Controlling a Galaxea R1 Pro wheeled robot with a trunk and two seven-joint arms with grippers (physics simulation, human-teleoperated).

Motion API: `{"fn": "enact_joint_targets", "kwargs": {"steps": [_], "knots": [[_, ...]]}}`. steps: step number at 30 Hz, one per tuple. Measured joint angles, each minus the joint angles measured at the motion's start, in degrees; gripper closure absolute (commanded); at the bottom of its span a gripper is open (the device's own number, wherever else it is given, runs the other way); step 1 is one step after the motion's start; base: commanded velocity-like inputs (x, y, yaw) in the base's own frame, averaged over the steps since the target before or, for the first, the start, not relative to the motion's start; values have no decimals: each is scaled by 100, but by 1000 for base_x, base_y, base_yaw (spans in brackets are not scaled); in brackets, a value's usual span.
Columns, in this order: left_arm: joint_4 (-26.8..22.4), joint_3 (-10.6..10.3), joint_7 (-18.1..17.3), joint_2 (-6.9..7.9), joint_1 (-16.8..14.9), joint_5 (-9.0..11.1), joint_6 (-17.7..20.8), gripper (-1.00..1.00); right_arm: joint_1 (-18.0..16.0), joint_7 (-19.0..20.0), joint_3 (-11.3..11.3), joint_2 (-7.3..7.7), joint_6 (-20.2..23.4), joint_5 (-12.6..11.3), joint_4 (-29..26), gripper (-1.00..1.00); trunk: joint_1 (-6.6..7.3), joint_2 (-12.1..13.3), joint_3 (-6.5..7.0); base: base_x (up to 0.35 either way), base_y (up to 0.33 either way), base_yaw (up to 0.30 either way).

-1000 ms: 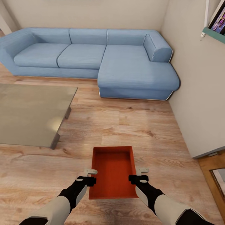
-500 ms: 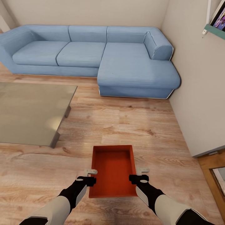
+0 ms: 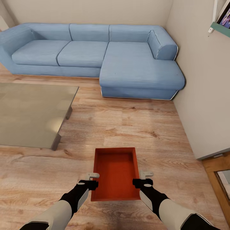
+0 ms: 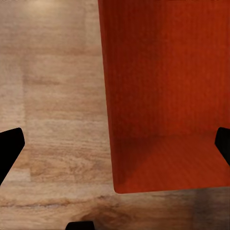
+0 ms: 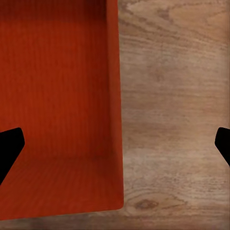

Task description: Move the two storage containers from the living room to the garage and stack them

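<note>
One orange-red lidless storage container [image 3: 116, 174] lies just ahead of me over the light wood-plank floor [image 3: 134, 127] of the living room; whether it rests on the planks I cannot tell. My left gripper [image 3: 93, 182] stands at its left wall and my right gripper [image 3: 142, 181] at its right wall. In the left wrist view the container [image 4: 163, 96] has its wall between the widely spread black fingertips [image 4: 9, 148] of the open left gripper [image 4: 115, 146]. The right wrist view shows the container [image 5: 57, 96] and the open right gripper [image 5: 115, 143] straddling its wall.
A blue corner sofa [image 3: 95, 54] fills the far side. A low grey table [image 3: 32, 115] stands at the left. A white wall [image 3: 204, 95] runs along the right, with a shelf [image 3: 222, 28] high up and a wooden frame [image 3: 218, 179] at its foot.
The camera has moved slightly: sofa, table and container sit a little higher in the picture. Both grippers keep their places at the container's sides, still open.
</note>
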State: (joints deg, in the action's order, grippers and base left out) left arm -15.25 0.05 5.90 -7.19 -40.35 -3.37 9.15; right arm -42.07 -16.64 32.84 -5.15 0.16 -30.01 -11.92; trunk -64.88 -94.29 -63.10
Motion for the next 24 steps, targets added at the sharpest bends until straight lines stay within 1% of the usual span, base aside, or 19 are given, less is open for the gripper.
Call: {"fn": "enact_joint_targets", "kwargs": {"steps": [11, 21, 24], "knots": [[-80, 11, -17, -8, 0, 2, -147, -100, 0, 0, 5, 3, 0, 0, 1, -100, 0, 0, 0, 0, 0, 0], [-114, -6, 11, -14, 0, -7, -146, -100, 0, 0, 5, 4, 0, 0, 1, -100, 0, 0, 0, 0, 0, 0], [-189, -10, 14, -16, 0, -11, -142, -100, 0, 0, 6, 8, 0, 0, 0, -100, 0, 0, 0, 0, 0, 0]]}}
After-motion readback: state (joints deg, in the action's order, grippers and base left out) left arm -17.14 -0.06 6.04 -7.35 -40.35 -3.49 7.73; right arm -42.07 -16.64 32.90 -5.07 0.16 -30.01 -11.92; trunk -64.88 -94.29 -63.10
